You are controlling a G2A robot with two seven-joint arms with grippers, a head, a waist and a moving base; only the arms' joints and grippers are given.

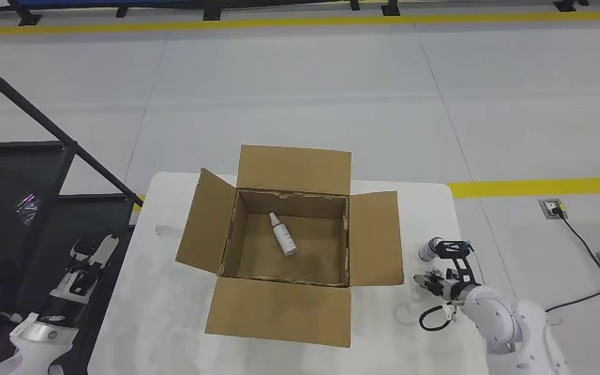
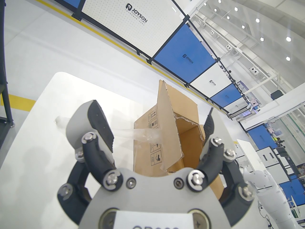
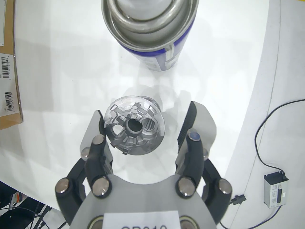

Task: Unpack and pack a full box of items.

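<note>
The worktop (image 1: pixel 159 281) carries an open box (image 1: pixel 281 314) holding a bottle (image 1: pixel 282 234). The right gripper (image 3: pixel 145 116), spread, straddles a hub (image 3: pixel 134 127), apparently touching one finger (image 3: pixel 95 129), near a can (image 3: pixel 152 24). The left gripper (image 2: pixel 152 115) is spread.

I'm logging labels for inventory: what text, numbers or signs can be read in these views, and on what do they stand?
Wall panels: logo plus a brand name, left unquoted.
Box side: handling symbols, no legible words.
Barcode labels on a box flap: digits too small to read.
Spray can: print cut off, unreadable.
Plate labels behind the left pincer and right pincer: cropped, unreadable.
</note>
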